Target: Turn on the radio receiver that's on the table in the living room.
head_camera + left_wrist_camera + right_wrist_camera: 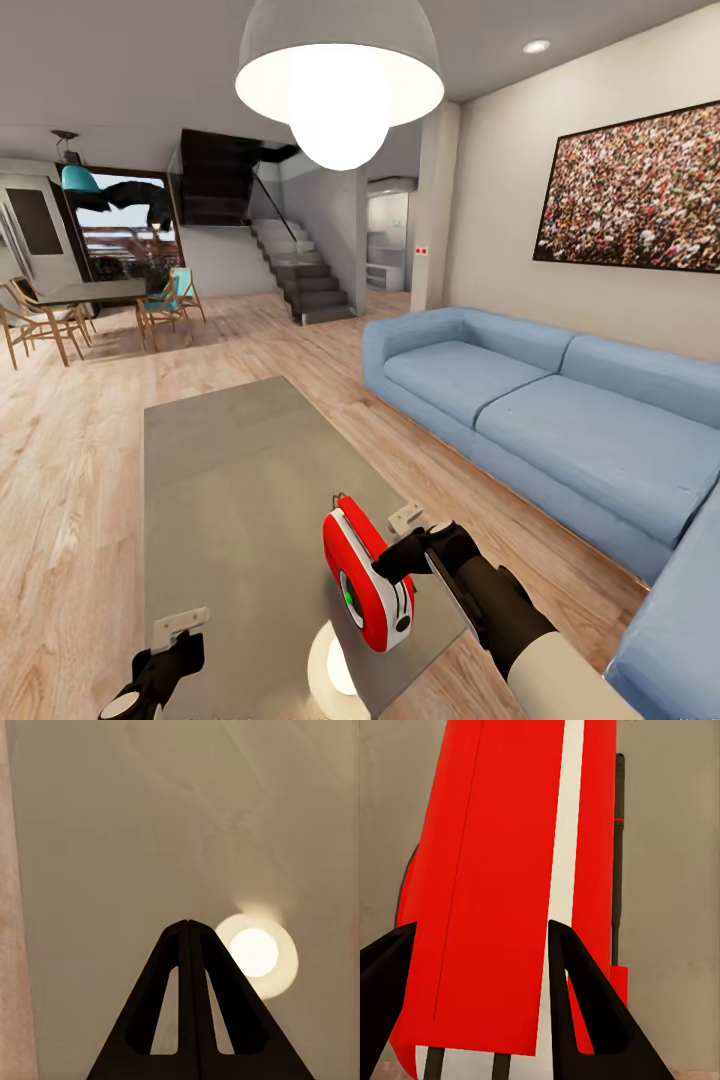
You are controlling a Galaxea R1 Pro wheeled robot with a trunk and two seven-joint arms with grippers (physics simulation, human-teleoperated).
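The right hand [408, 558] has the radio receiver [366, 578] between its two fingers, and in the right wrist view those fingers [577, 1012] straddle the red body [502, 885], spread about as wide as the casing and apparently closed onto it. The radio looks lifted and tilted over the near end of the grey surface [240, 470], its dial and green light facing away from the hand and toward the robot's head. Whether it rests on the surface or hangs clear I cannot tell for certain.

The casing is glossy and rounded, so the grip is probably shallow; a sideways push on the switch could twist the radio out between the fingers and drop it onto the surface or past its near edge to the floor. The green light suggests it may already be on, so a further press might turn it off again.

The left hand [187, 937] hovers over bare surface with its fingers pressed together, holding nothing; brought across carelessly, it could knock the radio loose
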